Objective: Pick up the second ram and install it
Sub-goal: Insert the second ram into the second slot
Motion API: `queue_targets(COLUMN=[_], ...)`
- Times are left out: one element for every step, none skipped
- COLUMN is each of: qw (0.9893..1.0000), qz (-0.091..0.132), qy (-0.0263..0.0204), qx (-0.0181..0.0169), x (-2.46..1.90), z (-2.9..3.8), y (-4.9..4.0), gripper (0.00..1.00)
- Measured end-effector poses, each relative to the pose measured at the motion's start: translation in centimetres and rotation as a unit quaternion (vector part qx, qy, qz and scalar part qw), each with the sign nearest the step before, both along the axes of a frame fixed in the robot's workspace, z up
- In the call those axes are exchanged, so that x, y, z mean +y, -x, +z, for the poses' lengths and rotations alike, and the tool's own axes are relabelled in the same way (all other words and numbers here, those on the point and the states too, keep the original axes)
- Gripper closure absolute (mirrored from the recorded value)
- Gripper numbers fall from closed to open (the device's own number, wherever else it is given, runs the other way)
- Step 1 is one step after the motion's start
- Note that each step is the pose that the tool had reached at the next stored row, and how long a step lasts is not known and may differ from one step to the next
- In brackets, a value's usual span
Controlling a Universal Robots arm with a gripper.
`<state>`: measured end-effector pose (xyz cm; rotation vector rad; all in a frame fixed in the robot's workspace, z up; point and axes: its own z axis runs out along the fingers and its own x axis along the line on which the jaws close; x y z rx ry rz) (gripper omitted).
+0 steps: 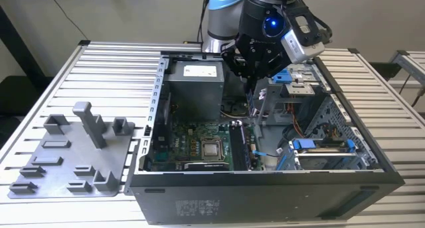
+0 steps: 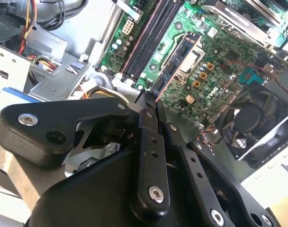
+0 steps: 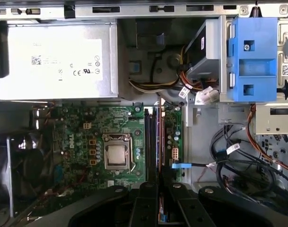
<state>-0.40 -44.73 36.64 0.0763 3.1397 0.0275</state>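
Pick's done: your gripper [image 1: 252, 74] looks clamped on the second ram [image 2: 150, 97], above the mobo slots [image 2: 151, 35]; seating's not yet done.

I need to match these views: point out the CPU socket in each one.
Exterior view: CPU socket on the green board, to the exterior view's left of the black memory slots.
Second wrist view: CPU socket beside those slots.
First wrist view: socket between fan and slots.
Shared landmark: the memory slots.
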Motion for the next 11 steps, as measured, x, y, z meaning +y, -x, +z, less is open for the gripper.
queue_targets(qw=[1.0000,1.0000,1.0000,1.0000,1.0000,1.0000,1.0000,1.0000,1.0000,1.0000,1.0000], qz=[0.000,-0.001,-0.001,-0.001,-0.001,-0.001,-0.001,-0.001,-0.001,-0.001,-0.001], qy=[0.0000,0.0000,-0.0001,-0.0001,-0.0001,0.0000,0.0000,0.0001,0.0001,0.0000,-0.0001], qx=[0.0000,0.0001,0.0001,0.0001,0.0001,0.0001,0.0001,0.0001,0.0001,0.0001,0.0000], x=[0.00,0.00,0.00,0.00,0.00,0.00,0.00,0.00,0.00,0.00,0.00], z=[-0.11,-0.22,-0.34,-0.45,-0.54,-0.59,-0.59,-0.59,-0.59,-0.60,-0.65], y=[-0.03,-0.07,-0.12,-0.18,-0.23,-0.23,-0.23,-0.23,-0.23,-0.24,-0.24], gripper=[0.86,0.86,0.86,0.86,0.86,0.86,0.86,0.86,0.86,0.86,0.86])
